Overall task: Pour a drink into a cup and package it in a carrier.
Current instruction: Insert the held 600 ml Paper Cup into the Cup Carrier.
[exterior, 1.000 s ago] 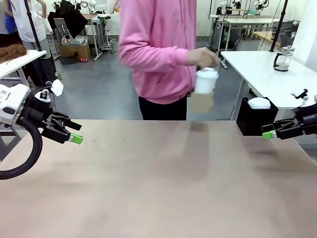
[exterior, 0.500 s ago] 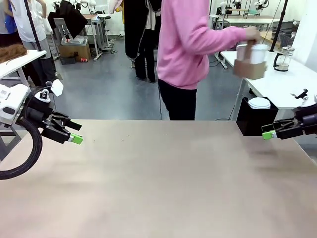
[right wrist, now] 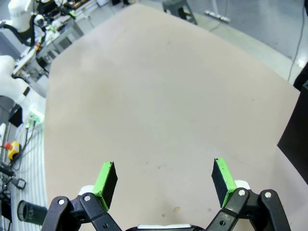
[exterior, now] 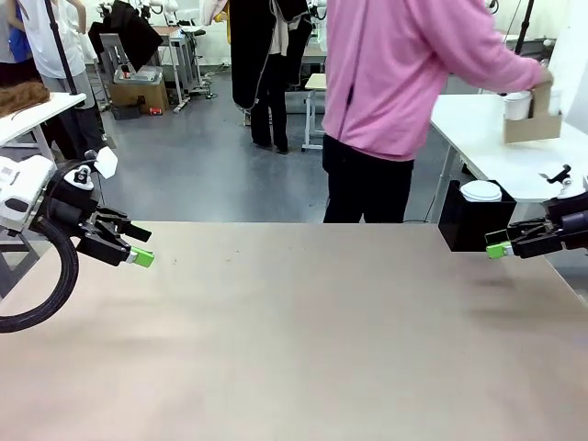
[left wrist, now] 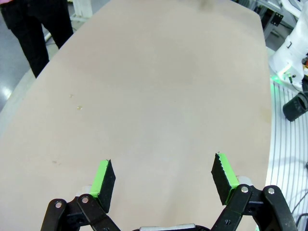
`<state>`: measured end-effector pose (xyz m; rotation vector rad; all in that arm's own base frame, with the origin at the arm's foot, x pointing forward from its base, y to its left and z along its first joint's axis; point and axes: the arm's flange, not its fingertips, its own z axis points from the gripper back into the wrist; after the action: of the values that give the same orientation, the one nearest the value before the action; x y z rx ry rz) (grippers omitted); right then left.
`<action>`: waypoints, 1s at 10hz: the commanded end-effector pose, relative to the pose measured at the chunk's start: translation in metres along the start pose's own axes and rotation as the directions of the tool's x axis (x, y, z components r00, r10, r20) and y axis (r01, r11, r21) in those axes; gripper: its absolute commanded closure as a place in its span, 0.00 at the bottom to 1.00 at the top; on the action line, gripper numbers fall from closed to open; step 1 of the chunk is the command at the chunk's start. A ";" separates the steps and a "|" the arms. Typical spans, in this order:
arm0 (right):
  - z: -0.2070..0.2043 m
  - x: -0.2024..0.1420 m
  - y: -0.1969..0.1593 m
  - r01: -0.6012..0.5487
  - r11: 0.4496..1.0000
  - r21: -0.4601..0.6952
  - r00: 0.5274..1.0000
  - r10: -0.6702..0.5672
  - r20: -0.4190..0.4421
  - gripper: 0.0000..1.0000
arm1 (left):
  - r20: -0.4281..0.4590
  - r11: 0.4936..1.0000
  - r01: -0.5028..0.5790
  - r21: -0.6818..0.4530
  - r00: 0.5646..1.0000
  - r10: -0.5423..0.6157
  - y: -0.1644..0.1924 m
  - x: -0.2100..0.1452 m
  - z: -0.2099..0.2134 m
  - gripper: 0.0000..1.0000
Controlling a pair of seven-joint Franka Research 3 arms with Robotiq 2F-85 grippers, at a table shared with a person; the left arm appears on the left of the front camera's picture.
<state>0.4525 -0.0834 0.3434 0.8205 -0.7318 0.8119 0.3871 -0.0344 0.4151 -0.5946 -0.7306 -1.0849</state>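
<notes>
The smooth, matte beige desk (exterior: 303, 340) lies bare between the arms. The left gripper (exterior: 138, 248) hovers at its left edge, jaws spread wide, ridged green pads (left wrist: 103, 178) apart. The right gripper (exterior: 501, 246) hangs at the right edge, equally spread. Beyond, a person in a pink sweatshirt (exterior: 404, 64) holds the boxy brown cardboard carrier (exterior: 533, 124) with the white paper cup (exterior: 516, 106) over a white side desk (exterior: 487, 138).

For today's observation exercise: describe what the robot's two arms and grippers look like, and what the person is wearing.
Both arms are white. The left gripper and right gripper are black linkages of bolted bars, each with two fingers tipped by bright green pads. A thick black cable loops below the left arm. The person wears a pink long-sleeved top and black trousers.
</notes>
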 end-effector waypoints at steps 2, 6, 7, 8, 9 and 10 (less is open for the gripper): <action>0.002 0.003 -0.001 -0.006 1.000 -0.004 1.000 0.006 -0.002 0.00 | 0.013 1.000 0.004 -0.005 1.000 -0.004 0.000 -0.001 0.000 0.00; 0.002 0.003 -0.001 -0.006 1.000 -0.004 1.000 0.006 -0.002 0.00 | 0.013 1.000 0.004 -0.005 1.000 -0.004 0.000 -0.001 0.000 0.00; 0.002 0.003 -0.001 -0.006 1.000 -0.004 1.000 0.006 -0.002 0.00 | 0.013 1.000 0.004 -0.005 1.000 -0.004 0.000 -0.001 0.000 0.00; 0.002 0.003 -0.001 -0.006 1.000 -0.004 1.000 0.006 -0.002 0.00 | 0.013 1.000 0.004 -0.005 1.000 -0.004 0.000 -0.001 0.000 0.00; 0.002 0.003 -0.001 -0.006 1.000 -0.004 1.000 0.006 -0.002 0.00 | 0.013 1.000 0.004 -0.005 1.000 -0.004 0.000 -0.001 0.000 0.00; 0.002 0.003 -0.001 -0.006 1.000 -0.004 1.000 0.006 -0.002 0.00 | 0.013 1.000 0.004 -0.005 1.000 -0.004 0.000 -0.001 0.000 0.00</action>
<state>0.4525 -0.0834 0.3434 0.8205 -0.7318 0.8119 0.3871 -0.0344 0.4151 -0.5946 -0.7306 -1.0849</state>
